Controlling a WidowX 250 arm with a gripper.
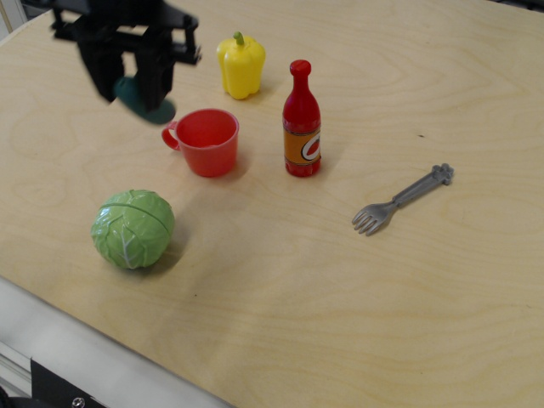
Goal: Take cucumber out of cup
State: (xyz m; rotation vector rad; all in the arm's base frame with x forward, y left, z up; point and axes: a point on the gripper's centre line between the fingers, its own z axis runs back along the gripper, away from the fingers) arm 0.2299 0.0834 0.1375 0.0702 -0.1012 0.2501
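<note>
i'm looking over the table (357,323), wide pale plywood, with everything spread well apart on it. the cabbage (133,228) is sitting nearest the front edge, then the red bottle (302,121), the yellow pepper (241,65), the cup (206,141) and the grey fork (402,199) off to the side. the cup is standing upright and looking empty inside. the cucumber (146,102) is hanging in the air up and to the side of the cup, near its handle, clear of the rim.

what i'm worrying about: the cucumber is smooth and rounded, and only its lower end is showing below the grip, so i judge it could be slipping out if i swing too fast, and dropping from this height it would likely roll, maybe toward the cabbage or off the table edge. the fingers (127,70) are closed narrowly around the cucumber, pinching it from both sides, touching nothing else.
</note>
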